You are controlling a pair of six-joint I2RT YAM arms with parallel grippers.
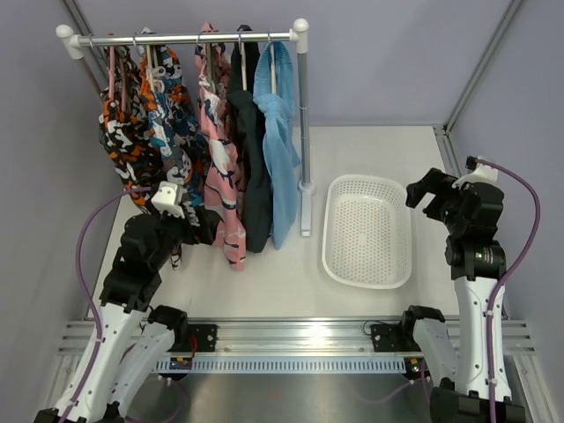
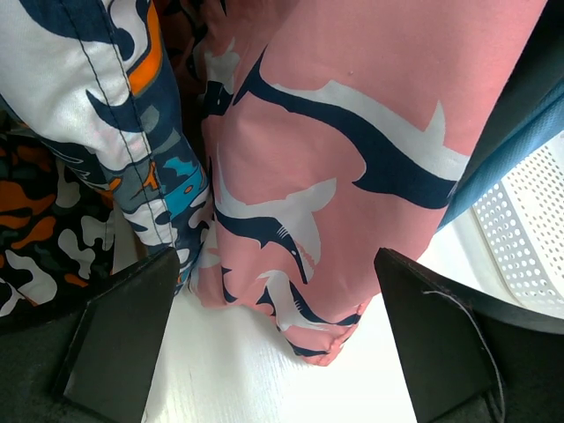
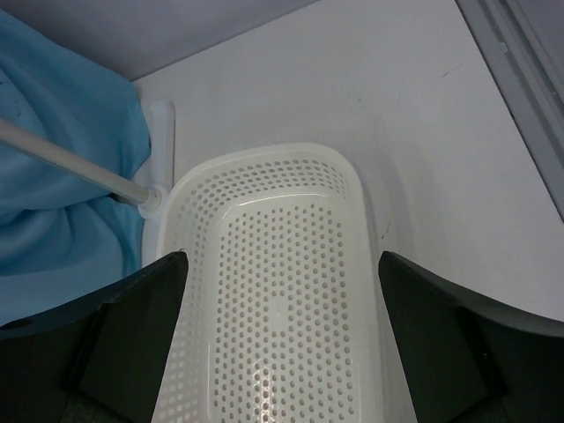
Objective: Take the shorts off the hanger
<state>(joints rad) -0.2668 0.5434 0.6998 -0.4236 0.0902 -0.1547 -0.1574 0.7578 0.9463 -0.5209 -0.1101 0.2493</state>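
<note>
Right fingers (image 3: pixel 132 335) and left fingers (image 2: pixel 123 335) gape empty; sky-blue shorts (image 3: pixel 62 167) hang left of the right ones.

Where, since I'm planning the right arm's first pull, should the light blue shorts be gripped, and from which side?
Probably the loose lower hem of the light blue shorts, coming from the near side: the rack post stands close on their right and the navy shorts hang against their left, while the bottom edge hangs free.

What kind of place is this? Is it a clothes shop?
Probably a robot lab, not a shop: a left arm and right arm bolted to a table, one small clothes rack, a basket.
</note>
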